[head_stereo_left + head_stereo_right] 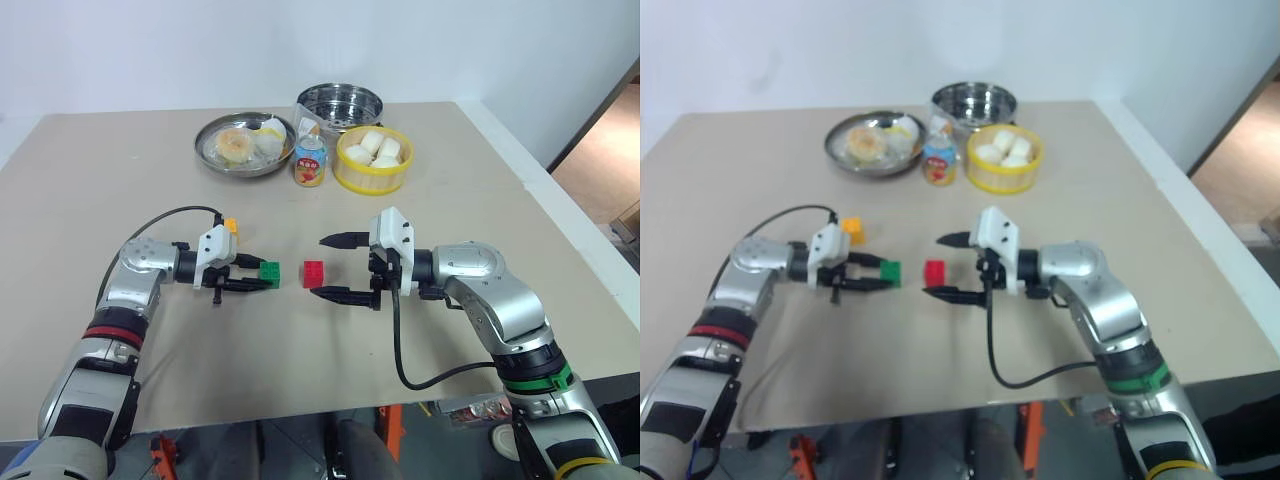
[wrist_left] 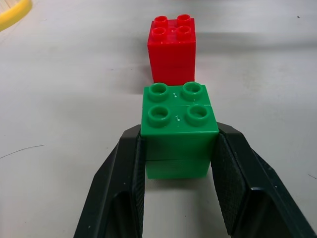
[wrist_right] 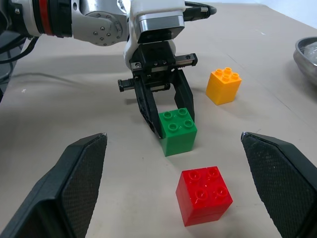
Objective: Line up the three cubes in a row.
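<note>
The green cube (image 2: 178, 124) rests on the table with my left gripper (image 1: 262, 274) shut on its two sides. Just beyond it, a small gap away, stands the red cube (image 1: 314, 272). My right gripper (image 1: 318, 266) faces the left one, fingers wide open, with the red cube (image 3: 204, 194) sitting between their tips and touching neither. The yellow-orange cube (image 3: 224, 85) stands apart on the table, behind the left wrist and further from me (image 1: 231, 226).
At the back of the table stand a metal plate (image 1: 244, 145) with food, a steel steamer pot (image 1: 340, 103), a drinks can (image 1: 310, 161) and a yellow basket (image 1: 374, 180) of white buns. The table's right edge (image 1: 560, 200) runs beside the right arm.
</note>
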Tool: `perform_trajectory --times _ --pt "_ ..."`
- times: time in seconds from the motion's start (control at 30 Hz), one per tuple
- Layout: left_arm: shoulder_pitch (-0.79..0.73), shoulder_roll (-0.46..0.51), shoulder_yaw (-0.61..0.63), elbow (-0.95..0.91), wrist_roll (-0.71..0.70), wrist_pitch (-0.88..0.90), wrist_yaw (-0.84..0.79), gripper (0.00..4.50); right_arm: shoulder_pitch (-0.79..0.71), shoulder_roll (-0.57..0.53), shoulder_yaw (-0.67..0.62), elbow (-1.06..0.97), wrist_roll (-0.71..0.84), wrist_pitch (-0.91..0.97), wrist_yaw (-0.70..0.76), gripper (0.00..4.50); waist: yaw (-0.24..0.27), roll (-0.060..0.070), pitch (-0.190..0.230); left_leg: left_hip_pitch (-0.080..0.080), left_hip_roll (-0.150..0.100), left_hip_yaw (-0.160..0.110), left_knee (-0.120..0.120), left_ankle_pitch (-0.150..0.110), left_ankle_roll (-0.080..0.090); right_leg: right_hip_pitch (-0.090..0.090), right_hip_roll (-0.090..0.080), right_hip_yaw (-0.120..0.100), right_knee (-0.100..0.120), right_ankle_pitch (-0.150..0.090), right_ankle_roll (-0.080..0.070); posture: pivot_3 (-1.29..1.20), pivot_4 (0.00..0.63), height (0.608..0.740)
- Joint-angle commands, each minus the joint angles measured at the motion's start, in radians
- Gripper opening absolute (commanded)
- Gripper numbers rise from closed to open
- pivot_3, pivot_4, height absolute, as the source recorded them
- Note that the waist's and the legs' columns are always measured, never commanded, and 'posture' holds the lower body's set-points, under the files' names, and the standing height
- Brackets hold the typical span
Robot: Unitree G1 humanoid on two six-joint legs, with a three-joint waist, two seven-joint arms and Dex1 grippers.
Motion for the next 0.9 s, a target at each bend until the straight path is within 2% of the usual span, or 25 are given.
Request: perform_trajectory --times 0.03,0.13,0.17,0.2,0.27,0.4,0.5,0.57,0.63,0.7,0.9 --pt "-0.03 0.006 0.004 0.026 0.016 -0.049 -0.009 2.99 -0.009 -0.004 -0.013 -0.022 -0.001 -0.018 -0.002 4.5 0.0 0.0 0.0 0.0 0.0 0.0 0.0 0.0 0.0 0.0 0.0 0.0 0.0 0.0 0.0 0.0 0.15 0.74" --pt "-0.041 0.016 0.017 0.021 0.014 -0.052 -0.005 4.11 -0.012 0.006 -0.019 -0.02 0.009 -0.012 -0.009 4.5 0.0 0.0 0.0 0.0 0.0 0.0 0.0 0.0 0.0 0.0 0.0 0.0 0.0 0.0 0.0 0.0 0.15 0.74" --pt "-0.04 0.025 0.024 0.009 0.012 -0.051 0.001 4.4 -0.013 0.013 -0.024 -0.019 0.016 -0.007 -0.014 4.5 0.0 0.0 0.0 0.0 0.0 0.0 0.0 0.0 0.0 0.0 0.0 0.0 0.0 0.0 0.0 0.0 0.15 0.74" --pt "-0.037 0.036 0.032 -0.009 0.008 -0.048 0.006 4.49 -0.016 0.021 -0.026 -0.014 0.021 -0.006 -0.018 4.5 0.0 0.0 0.0 0.0 0.0 0.0 0.0 0.0 0.0 0.0 0.0 0.0 0.001 0.0 0.0 0.0 0.15 0.74" --pt "-0.023 0.058 0.043 -0.05 0.001 -0.046 0.01 4.49 -0.025 0.032 -0.026 0.001 0.022 -0.009 -0.022 4.5 -0.001 0.0 0.0 0.0 0.0 0.0 0.0 0.0 0.0 0.0 0.0 0.0 0.001 0.0 0.0 0.0 0.15 0.74" --pt "0.05 0.109 0.094 -0.227 -0.053 0.081 0.062 4.49 -0.056 0.067 -0.02 0.058 0.022 -0.025 -0.023 4.5 -0.003 0.0 0.0 0.0 0.001 0.0 0.0 0.0 0.0 0.0 0.0 0.001 0.001 0.0 0.0 0.0 0.15 0.74" --pt "0.151 0.152 0.168 -0.43 -0.117 0.248 0.153 4.49 -0.084 0.09 -0.012 0.116 0.008 -0.052 -0.015 4.5 -0.004 0.0 0.0 0.001 0.001 0.0 0.0 0.0 0.0 0.0 0.0 0.001 0.002 0.0 0.0 0.0 0.15 0.74" --pt "0.235 0.152 0.259 -0.602 -0.184 0.401 0.292 4.49 -0.1 0.098 -0.007 0.154 -0.004 -0.082 -0.003 4.5 -0.003 0.0 0.0 0.001 0.002 0.001 0.0 0.0 0.0 0.0 0.001 0.001 0.002 0.0 0.0 0.0 0.15 0.74" --pt "0.297 0.134 0.322 -0.723 -0.209 0.497 0.427 4.49 -0.108 0.102 -0.005 0.177 -0.009 -0.101 0.005 4.5 -0.002 0.0 0.0 0.001 0.002 0.001 0.0 0.0 0.0 0.0 0.0 0.002 0.002 0.0 0.0 0.0 0.15 0.74" --pt "0.349 0.102 0.346 -0.813 -0.161 0.529 0.573 4.49 -0.114 0.106 -0.005 0.193 -0.015 -0.117 0.013 4.5 0.0 0.0 0.0 0.001 0.002 0.001 0.0 0.0 0.0 0.0 0.0 0.002 0.002 0.0 0.0 0.0 0.15 0.74" --pt "0.398 -0.091 0.377 -0.946 -0.032 0.642 1.032 4.49 -0.125 0.113 -0.001 0.228 -0.036 -0.154 0.032 4.5 0.001 -0.001 0.0 0.003 0.001 0.001 0.002 0.001 0.001 0.002 -0.001 0.002 0.002 0.002 0.002 0.0 0.15 0.74"
